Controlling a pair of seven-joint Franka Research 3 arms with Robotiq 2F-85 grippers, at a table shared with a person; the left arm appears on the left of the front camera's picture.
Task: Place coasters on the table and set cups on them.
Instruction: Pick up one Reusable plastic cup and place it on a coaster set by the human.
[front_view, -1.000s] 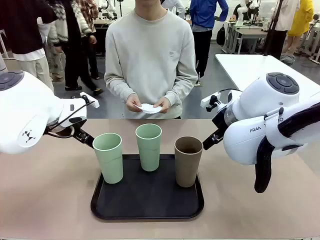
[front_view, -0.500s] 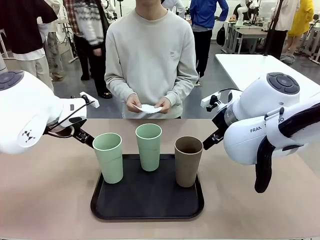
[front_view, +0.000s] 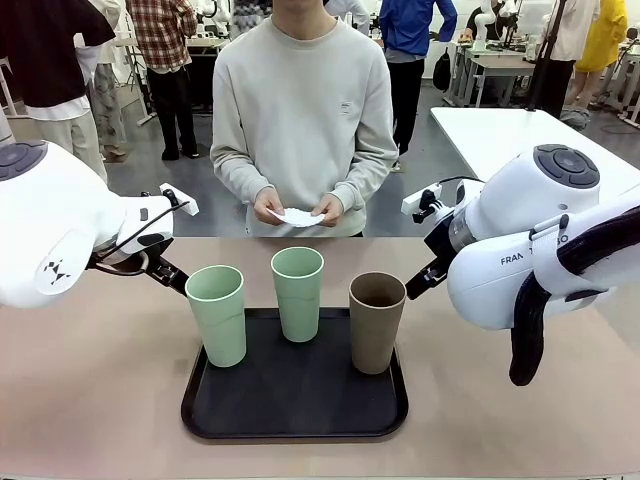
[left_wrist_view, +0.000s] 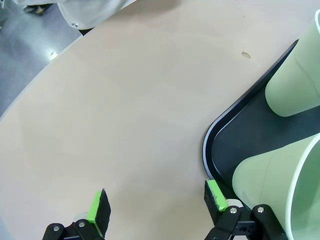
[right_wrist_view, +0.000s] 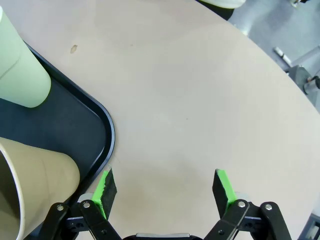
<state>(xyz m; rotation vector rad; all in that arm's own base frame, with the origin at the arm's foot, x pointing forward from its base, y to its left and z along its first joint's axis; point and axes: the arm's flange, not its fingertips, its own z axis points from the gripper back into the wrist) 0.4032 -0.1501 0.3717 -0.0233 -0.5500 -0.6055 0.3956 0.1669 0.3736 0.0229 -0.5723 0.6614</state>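
Observation:
Three cups stand upright on the black tray: a mint cup at the left, a mint cup in the middle and a brown cup at the right. The person across the table holds the white coasters in both hands above its far edge. My left gripper hangs open over bare tabletop, one fingertip by the tray's corner, close to the left mint cup. My right gripper is open over the tabletop beside the tray and the brown cup.
A glossy white table stands at the back right. Other people stand behind the person. Bare tabletop lies on both sides of the tray and between the tray and the person.
Neither arm, the cups nor the coasters have moved. Someone in the background has walked to the right.

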